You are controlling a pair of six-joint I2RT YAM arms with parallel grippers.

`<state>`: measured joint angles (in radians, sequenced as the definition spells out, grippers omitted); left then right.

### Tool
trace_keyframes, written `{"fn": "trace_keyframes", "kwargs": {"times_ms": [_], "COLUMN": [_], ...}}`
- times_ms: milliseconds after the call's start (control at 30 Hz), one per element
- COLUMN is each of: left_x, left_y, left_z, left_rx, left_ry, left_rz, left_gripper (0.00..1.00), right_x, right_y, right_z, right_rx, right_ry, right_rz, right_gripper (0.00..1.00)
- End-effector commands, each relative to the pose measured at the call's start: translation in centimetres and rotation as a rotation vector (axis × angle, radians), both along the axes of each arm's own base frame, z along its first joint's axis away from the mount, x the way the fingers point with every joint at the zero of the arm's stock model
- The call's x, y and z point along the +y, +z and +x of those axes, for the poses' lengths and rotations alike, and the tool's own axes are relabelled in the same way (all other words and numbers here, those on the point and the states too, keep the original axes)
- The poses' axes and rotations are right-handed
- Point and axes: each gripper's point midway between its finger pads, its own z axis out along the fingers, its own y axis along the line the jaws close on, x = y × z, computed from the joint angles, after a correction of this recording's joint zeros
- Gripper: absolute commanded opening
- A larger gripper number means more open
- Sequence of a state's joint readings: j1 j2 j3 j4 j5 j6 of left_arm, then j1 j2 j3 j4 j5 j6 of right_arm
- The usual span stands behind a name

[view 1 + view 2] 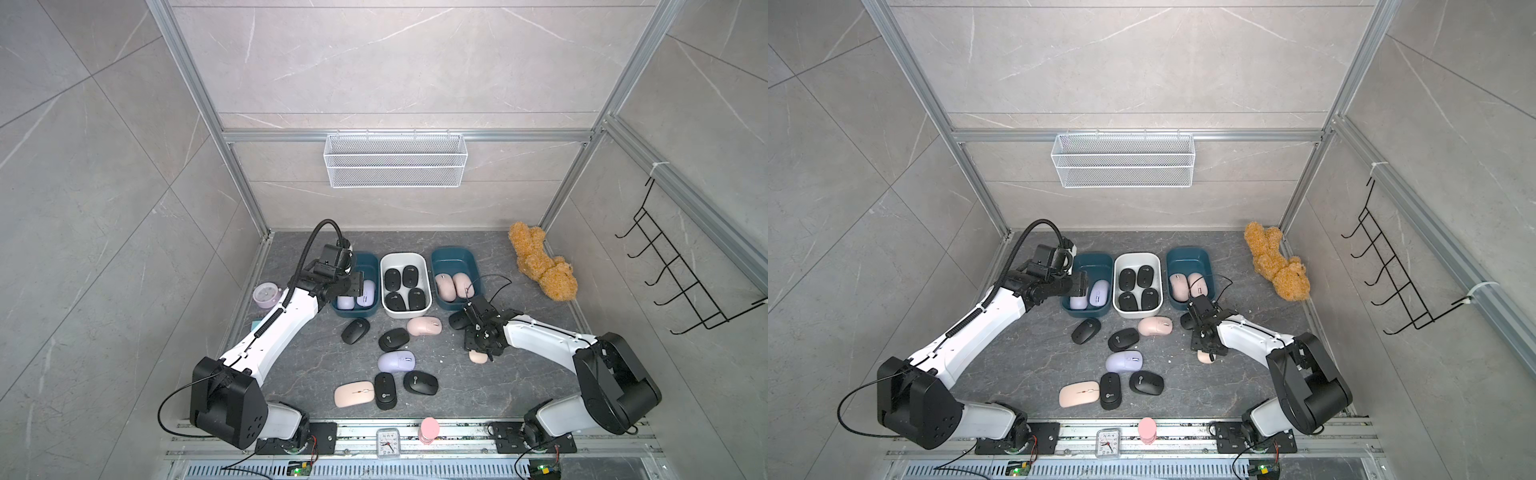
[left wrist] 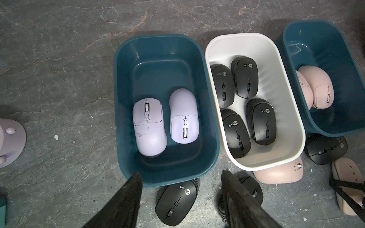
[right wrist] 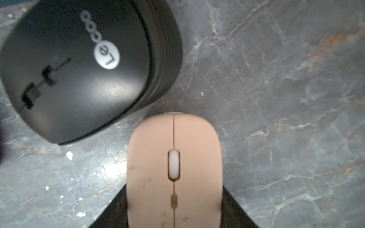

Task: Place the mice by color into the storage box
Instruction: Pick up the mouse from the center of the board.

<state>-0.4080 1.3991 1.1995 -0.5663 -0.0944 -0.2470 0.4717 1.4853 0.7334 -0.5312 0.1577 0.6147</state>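
Two claws are mine. My right claw (image 3: pixel 173 197) is clamped on the sides of a pale pink mouse (image 3: pixel 173 158), low at the tabletop (image 3: pixel 276 98); whether the mouse touches it I cannot tell. A black mouse (image 3: pixel 79 69) lies just beside its nose, apart. My left claw (image 2: pixel 180 175) hangs with its jaws apart and nothing between them, above the near rim of the left teal bin (image 2: pixel 126 79), where two lilac mice (image 2: pixel 150 128) lie side by side. The white bin (image 2: pixel 284 102) next to it holds four black mice (image 2: pixel 245 79), the right teal bin (image 1: pixel 453 255) two pink mice (image 1: pixel 451 286). Seven loose mice (image 1: pixel 397 360) lie mid-tabletop.
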Motion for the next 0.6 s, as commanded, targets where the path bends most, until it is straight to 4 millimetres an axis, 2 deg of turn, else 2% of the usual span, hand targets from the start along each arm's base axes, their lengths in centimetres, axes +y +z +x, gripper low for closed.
{"fn": "trace_keyframes", "kwargs": {"times_ms": [0,133,367,567], "left_x": [0.1,0.1,0.2,0.2], "left_y": [1.1,1.1,1.1,1.1], "left_z": [0.2,0.1,0.2,0.2], "left_rx": [-0.037,-0.036,-0.037,-0.038], "left_ry": [0.012,0.011,0.012,0.014], "left_rz": [-0.018,-0.017,-0.016,-0.014], "left_gripper": [0.66,0.66,0.66,0.66], "right_x": [-0.5,-0.5,-0.2,0.4], "right_y": [0.3,1.7,5.8,9.8], "right_z": [-0.1,-0.1,0.4,2.1], "right_rx": [0.001,-0.035,-0.124,-0.222], "right_ry": [-0.012,-0.011,0.012,0.056], "right_rz": [-0.038,-0.025,0.021,0.035], "right_gripper": [0.54,0.52,0.51,0.51]}}
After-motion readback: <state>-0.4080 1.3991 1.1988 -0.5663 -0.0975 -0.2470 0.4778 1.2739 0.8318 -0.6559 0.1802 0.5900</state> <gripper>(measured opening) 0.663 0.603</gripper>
